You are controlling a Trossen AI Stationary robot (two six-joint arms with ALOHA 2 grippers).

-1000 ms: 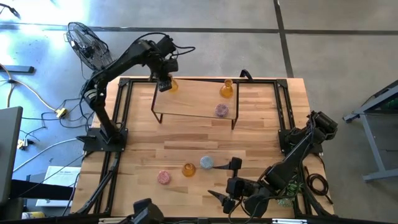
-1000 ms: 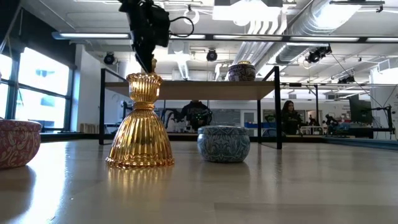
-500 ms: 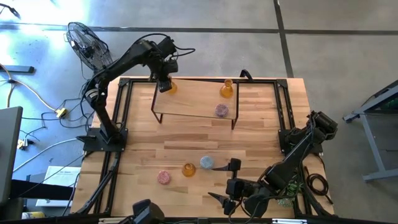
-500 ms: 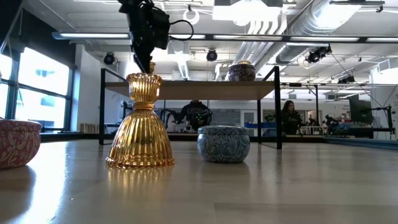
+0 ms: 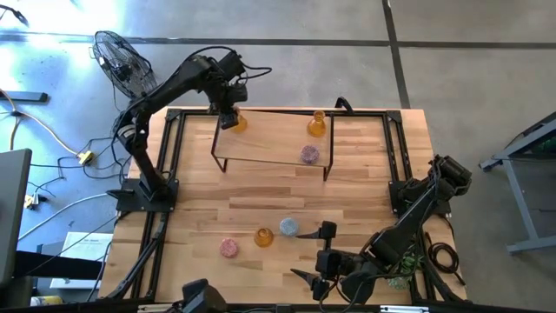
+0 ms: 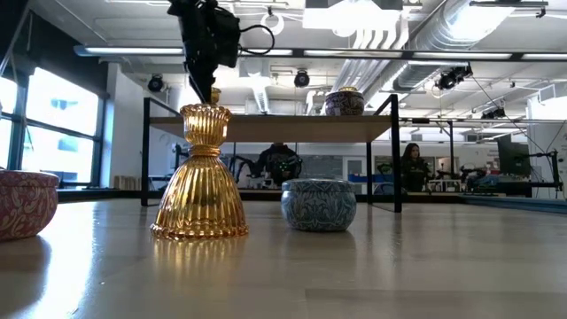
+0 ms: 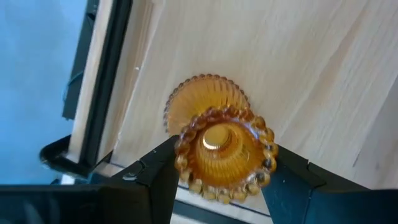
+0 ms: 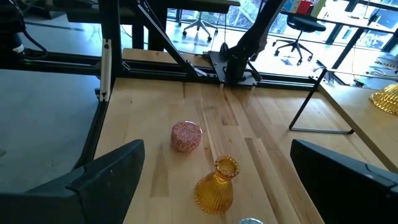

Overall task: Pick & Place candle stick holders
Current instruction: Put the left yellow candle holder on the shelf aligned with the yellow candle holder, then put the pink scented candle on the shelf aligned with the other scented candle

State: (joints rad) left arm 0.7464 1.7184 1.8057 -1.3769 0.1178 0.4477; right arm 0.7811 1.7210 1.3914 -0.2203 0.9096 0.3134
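My left gripper (image 5: 229,116) is over the far left corner of a raised wooden shelf (image 5: 269,143), part open around an amber flask-shaped holder (image 7: 222,155). A second amber holder (image 5: 317,124) and a mauve round one (image 5: 309,155) stand on the shelf. On the table near the front stand a pink round holder (image 5: 228,248), a third amber holder (image 5: 263,236) and a light blue round one (image 5: 288,228). My right gripper (image 5: 304,254) is open and empty near the front edge, just right of the light blue holder. My left gripper is letting go of the amber holder at its beaded top rim (image 7: 186,163) between its two fingers, one on each side. The fingers come from above, pointing down. The holder's wide base (image 7: 205,99) shows below, over the shelf top; whether it rests there cannot be told.
The shelf stands on thin black legs (image 5: 327,169). Black frame rails (image 5: 169,174) run along the table's left and right sides. A small green plant (image 5: 401,261) sits at the front right by my right arm. A fan (image 5: 117,56) stands off the table's far left.
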